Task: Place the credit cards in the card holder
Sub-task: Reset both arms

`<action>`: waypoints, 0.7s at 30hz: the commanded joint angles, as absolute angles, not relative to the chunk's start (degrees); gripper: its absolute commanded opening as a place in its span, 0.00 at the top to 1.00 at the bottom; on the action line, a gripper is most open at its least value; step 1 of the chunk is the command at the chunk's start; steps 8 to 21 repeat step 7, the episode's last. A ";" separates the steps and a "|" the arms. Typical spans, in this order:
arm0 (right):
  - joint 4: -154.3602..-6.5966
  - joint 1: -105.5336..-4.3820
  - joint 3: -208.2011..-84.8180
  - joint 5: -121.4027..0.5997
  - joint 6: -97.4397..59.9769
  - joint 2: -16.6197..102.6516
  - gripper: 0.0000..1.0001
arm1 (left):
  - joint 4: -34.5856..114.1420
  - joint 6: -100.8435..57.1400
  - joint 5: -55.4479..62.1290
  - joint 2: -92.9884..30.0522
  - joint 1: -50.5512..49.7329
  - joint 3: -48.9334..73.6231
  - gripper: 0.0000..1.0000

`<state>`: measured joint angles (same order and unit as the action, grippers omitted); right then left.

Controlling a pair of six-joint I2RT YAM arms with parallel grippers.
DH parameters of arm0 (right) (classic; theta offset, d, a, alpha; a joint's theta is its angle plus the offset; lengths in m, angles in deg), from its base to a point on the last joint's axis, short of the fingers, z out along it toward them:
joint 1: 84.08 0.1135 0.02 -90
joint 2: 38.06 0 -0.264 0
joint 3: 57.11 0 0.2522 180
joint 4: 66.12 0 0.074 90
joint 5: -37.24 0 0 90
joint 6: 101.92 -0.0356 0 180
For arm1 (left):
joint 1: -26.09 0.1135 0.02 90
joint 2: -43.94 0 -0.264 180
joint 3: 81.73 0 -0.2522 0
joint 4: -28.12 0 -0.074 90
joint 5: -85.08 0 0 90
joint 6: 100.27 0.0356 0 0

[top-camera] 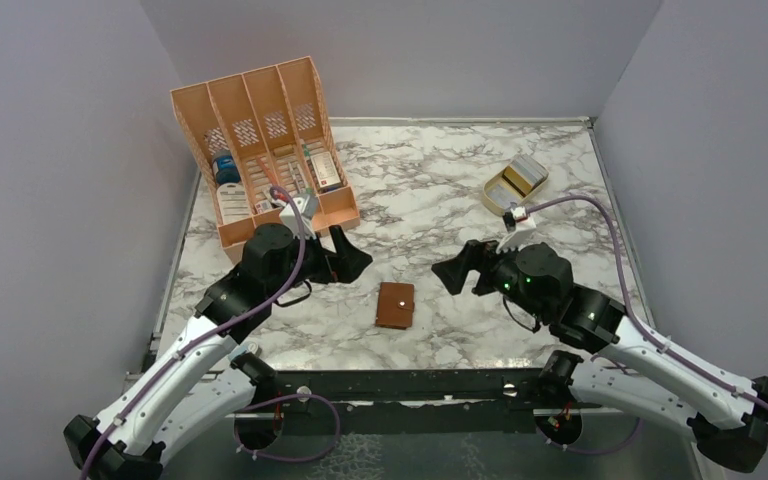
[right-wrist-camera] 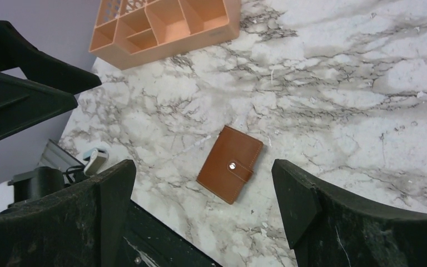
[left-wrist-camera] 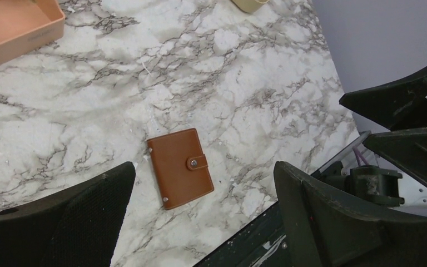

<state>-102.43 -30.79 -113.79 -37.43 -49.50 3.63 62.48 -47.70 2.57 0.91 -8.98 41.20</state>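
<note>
A: What is sitting furthest left on the marble table (top-camera: 410, 170)?
B: The orange organiser (top-camera: 260, 150) is standing at the far left corner, with small boxes and something blue resting in its slots.
A: And the left gripper (top-camera: 352, 258)?
B: It is hovering just in front of the organiser, near its front right corner, and pointing toward the middle of the table. Its jaws are standing wide apart and holding nothing. In the left wrist view its two dark fingers (left-wrist-camera: 89, 222) are framing bare marble and the brown wallet.
A: Where is the card holder (top-camera: 395, 305) lying?
B: It is lying flat on the marble between the two grippers, a little nearer the front edge than either. It is lying closed, with its snap tab fastened across the cover. It is sitting apart from both grippers.
A: What is coming next, moving right?
B: The right gripper (top-camera: 460, 268) is hanging just right of the card holder and facing the left one. Its jaws are gaping wide too, and they are gripping nothing.
A: And the credit cards (top-camera: 525, 173)?
B: They are sitting as a small pale grey stack in the tan stand (top-camera: 495, 198), toward the far right of the table, beyond the right gripper and well apart from the card holder
</note>
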 commanded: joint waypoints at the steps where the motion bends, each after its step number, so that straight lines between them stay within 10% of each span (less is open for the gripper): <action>1: -100.12 -30.39 -112.16 -36.14 -51.52 1.25 0.05 | 59.74 -48.61 3.16 3.27 -9.16 43.19 0.01; 21: -100.30 -30.38 -111.93 -35.29 -52.77 1.65 0.04 | 59.55 -48.69 2.90 3.74 -9.19 43.86 0.01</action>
